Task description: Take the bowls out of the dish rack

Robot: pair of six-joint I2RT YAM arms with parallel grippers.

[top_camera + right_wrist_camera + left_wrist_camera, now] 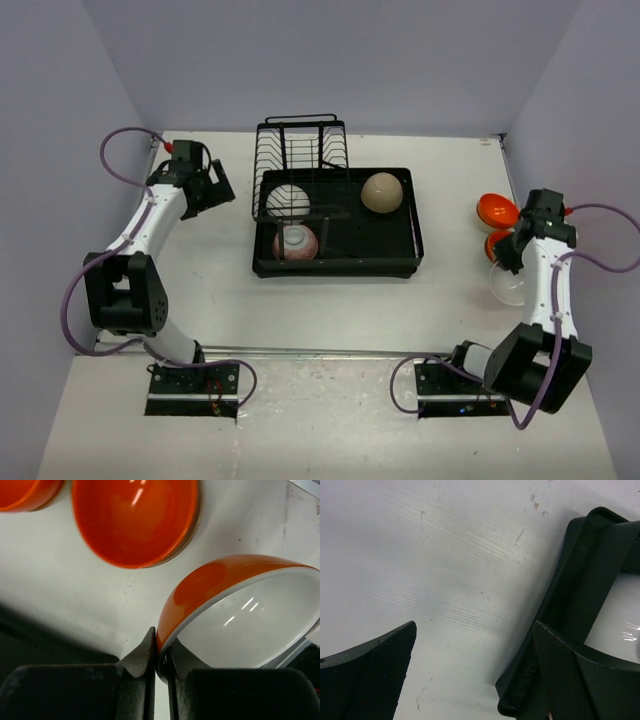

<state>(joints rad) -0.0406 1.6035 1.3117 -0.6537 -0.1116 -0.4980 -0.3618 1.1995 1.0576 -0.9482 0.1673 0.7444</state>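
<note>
Tightly, right gripper (160, 652) pinches orange-and-white bowl (250, 620) — left gripper (474, 627) spread.

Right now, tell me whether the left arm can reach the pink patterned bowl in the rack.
Probably yes. The left gripper is open beside the rack, and the pink bowl lies just inside its left wall though partly under the wire tier.

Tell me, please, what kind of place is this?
Probably a robot test bench, not a kitchen: a bare white table boxed in by plain walls, arms bolted at its edge, and a dish rack.
</note>
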